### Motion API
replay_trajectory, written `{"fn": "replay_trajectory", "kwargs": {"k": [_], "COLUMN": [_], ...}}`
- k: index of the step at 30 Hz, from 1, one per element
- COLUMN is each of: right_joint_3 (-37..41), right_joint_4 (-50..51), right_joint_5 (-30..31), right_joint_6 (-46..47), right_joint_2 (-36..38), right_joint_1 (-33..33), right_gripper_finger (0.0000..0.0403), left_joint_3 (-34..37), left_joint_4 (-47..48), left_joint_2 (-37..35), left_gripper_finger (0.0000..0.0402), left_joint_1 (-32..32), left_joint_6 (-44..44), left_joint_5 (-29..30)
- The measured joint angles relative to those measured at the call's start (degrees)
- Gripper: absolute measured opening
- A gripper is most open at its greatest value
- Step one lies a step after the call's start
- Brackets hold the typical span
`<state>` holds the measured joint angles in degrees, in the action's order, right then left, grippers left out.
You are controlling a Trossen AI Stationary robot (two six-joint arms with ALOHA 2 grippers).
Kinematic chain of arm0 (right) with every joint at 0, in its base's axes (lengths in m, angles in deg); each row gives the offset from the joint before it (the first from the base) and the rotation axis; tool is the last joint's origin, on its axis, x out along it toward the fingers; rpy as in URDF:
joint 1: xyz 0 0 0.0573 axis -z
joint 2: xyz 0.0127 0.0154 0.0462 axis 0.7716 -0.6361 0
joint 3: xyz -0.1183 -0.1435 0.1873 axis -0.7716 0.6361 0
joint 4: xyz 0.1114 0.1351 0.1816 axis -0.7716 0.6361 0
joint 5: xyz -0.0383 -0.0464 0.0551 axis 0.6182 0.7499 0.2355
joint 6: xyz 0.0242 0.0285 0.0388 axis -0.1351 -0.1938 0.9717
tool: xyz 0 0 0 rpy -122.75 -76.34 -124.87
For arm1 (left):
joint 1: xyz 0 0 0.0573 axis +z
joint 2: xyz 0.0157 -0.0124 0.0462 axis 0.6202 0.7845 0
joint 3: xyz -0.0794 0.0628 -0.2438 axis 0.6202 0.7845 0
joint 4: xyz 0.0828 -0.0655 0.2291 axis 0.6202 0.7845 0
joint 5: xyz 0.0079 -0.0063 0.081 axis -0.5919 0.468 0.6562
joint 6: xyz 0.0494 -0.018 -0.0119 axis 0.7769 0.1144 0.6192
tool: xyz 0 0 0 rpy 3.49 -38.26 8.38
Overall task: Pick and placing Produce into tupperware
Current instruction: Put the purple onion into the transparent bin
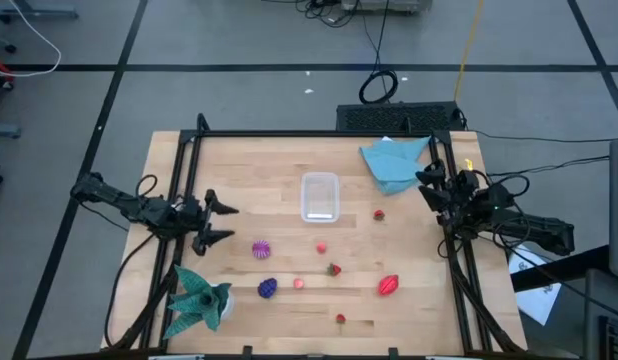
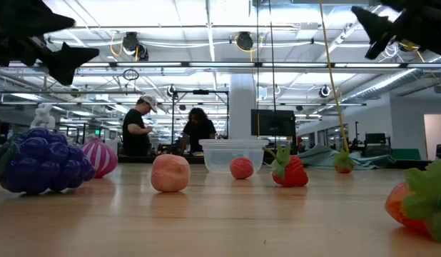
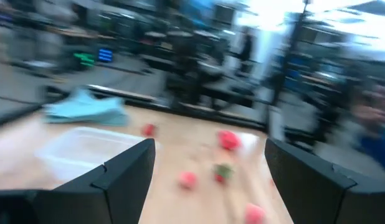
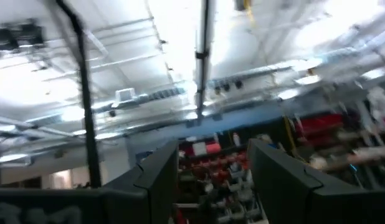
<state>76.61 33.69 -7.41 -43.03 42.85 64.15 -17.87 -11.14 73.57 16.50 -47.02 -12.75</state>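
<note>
Your left gripper (image 1: pixel 226 222) is wide open and holds nothing. It hangs above the left side of the table (image 1: pixel 289 160), near the pink striped fruit (image 1: pixel 260 249). Your right gripper (image 1: pixel 426 180) is open too, holds nothing, and sits up by the right edge, beside the light blue cloth (image 1: pixel 392 162). The tupperware (image 1: pixel 320 196) stands in the middle of the table, with no fruit in it. The produce lies scattered in front of it: a purple grape bunch (image 1: pixel 268 288), small red berries, and the big oval red one (image 1: pixel 389 285). A teal-green potted plant stands at the front left corner.
</note>
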Motion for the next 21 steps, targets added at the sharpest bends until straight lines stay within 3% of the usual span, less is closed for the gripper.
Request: {"fn": "replay_trajectory", "kwargs": {"k": [4,8,11,16,21], "right_joint_3": [-2.97,-14.02,-24.31,-43.38,-62.93], "right_joint_4": [-4.88,-0.09,6.82,22.77,44.79], "right_joint_5": [-1.37,-2.41,-6.23,-6.63,4.14], "right_joint_6": [-5.06,-9.23,-12.36,-19.85,-29.05], "right_joint_2": [-0.25,-3.69,-10.84,-26.99,-43.51], "right_joint_1": [0.00,0.00,-0.08,-0.04,0.00], "right_gripper_finger": [0.0183,0.0183,0.0183,0.0183,0.0183], "left_joint_3": [-5.10,-17.02,-27.84,-46.62,-65.88], "left_joint_4": [-0.26,-0.33,1.14,11.69,26.41], "left_joint_2": [0.00,1.24,5.72,21.80,42.33], "left_gripper_finger": [0.0308,0.0308,0.0308,0.0308,0.0308], "left_joint_1": [0.04,0.04,0.00,0.00,0.15], "left_joint_6": [7.06,15.06,19.52,21.65,21.29], "left_joint_5": [9.43,10.54,10.52,13.08,28.07]}}
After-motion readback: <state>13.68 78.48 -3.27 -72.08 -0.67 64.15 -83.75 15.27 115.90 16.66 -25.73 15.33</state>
